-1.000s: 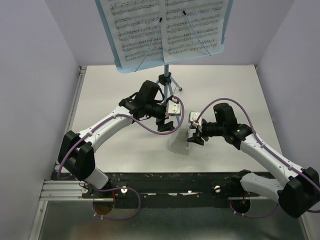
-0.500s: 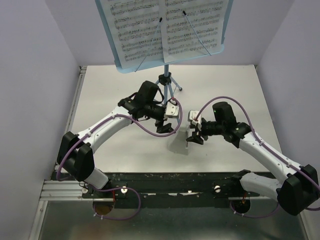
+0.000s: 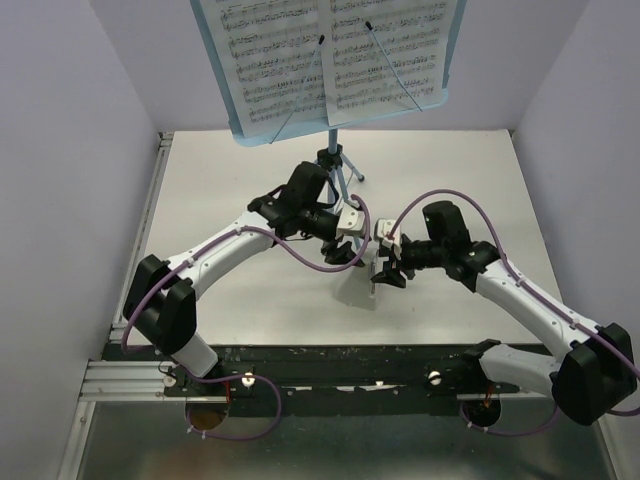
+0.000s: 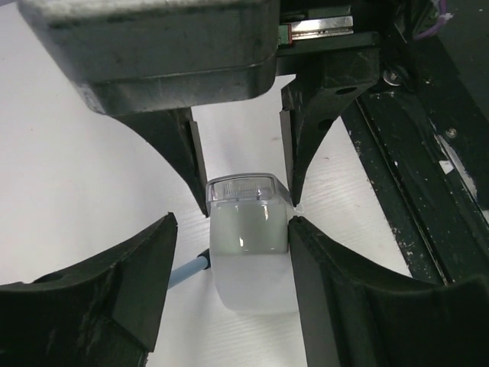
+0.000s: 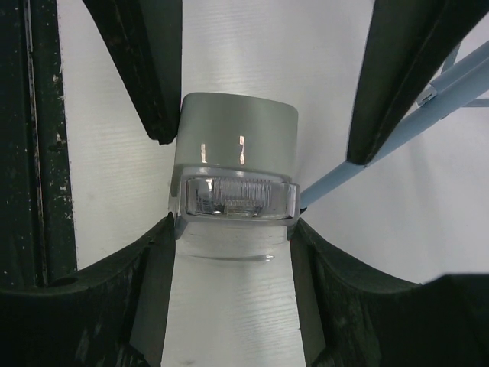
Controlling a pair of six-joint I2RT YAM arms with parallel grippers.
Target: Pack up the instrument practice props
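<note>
Top view, props: the music stand (image 3: 262, 137) stands upright at the far edge of the table (image 3: 230, 180), with the two sheet-music pages (image 3: 275, 55) lying on its tray under the wire holders.
Top view, arms: the left gripper (image 3: 345, 245) and the right gripper (image 3: 383, 272) are brought together mid-table, in front of the tripod, over a translucent box (image 3: 360, 290).
Top view, step: nothing of the stand is judged to be packed yet; the box is being handled first, perhaps as the container.
Left wrist view, left tool: its fingers are spread wider than the box. One finger touches a side and the other is set apart, so no hold is made.
Left wrist view, right tool: its two fingers are seen pressed against opposite sides of the box top.
Left wrist view, stand: a pale-blue stand leg (image 4: 189, 271) is seen just beside the box.
Right wrist view, right tool: the box is clamped between the narrowly parted fingers, and it is held up above the table.
Right wrist view, next move: a steady hold by the right arm is called for. Whether the box is to be opened or passed across cannot be told.
</note>
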